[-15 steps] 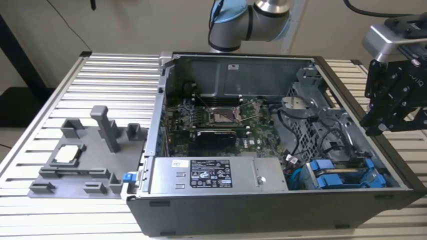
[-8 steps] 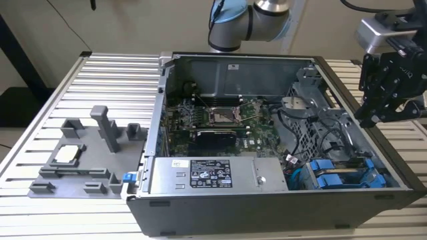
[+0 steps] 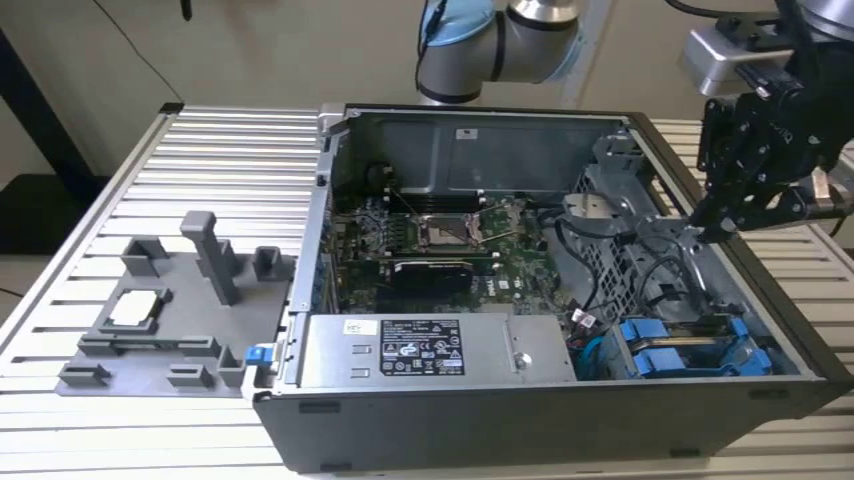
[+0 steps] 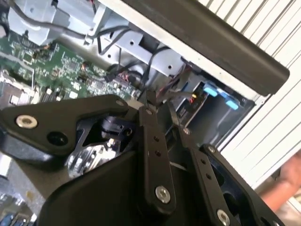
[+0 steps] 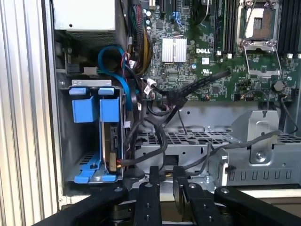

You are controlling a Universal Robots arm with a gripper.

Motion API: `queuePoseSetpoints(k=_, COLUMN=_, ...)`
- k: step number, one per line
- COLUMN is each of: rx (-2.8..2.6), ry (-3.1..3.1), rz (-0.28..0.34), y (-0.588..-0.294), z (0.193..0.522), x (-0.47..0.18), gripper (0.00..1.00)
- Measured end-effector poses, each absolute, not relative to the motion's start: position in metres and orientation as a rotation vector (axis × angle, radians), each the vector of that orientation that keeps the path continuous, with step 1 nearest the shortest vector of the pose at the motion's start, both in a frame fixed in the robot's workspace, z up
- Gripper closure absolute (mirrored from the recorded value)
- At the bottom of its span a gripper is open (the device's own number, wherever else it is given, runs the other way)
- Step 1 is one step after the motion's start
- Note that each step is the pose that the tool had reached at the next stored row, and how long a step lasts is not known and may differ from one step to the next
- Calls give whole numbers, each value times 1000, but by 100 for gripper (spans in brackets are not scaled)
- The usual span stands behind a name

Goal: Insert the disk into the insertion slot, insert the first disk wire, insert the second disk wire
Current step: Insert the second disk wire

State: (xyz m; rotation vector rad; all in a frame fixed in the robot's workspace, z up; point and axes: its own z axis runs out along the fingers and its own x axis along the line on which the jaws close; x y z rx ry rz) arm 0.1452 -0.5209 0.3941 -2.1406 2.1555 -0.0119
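Two blue brackets (image 5: 84, 110) (image 5: 109, 110) sit side by side in the drive bay of the open computer case (image 3: 534, 400). The disk is in the one nearer the motherboard. In the exterior view they show at the case's near right corner (image 3: 667, 350). A dark wire (image 5: 131, 162) runs from the rear of the disk toward my gripper (image 5: 164, 175). My gripper (image 3: 707, 225) hovers at the case's right rim over the metal drive cage (image 5: 202, 141). Its fingers (image 4: 148, 101) stand a little apart, with nothing between them.
The motherboard (image 3: 441, 240) and power supply (image 3: 414, 350) fill the case, with loose cables (image 3: 667, 275) over the cage. A grey fixture block (image 3: 160, 310) stands on the slatted table (image 3: 227, 170) at the exterior view's left. The arm's base (image 3: 494, 50) rises behind the case.
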Motion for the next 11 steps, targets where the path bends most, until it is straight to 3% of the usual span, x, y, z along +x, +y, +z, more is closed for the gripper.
queuePoseSetpoints(k=11, rx=-2137, ry=2138, rz=-18, y=-519, z=390, x=122, gripper=73)
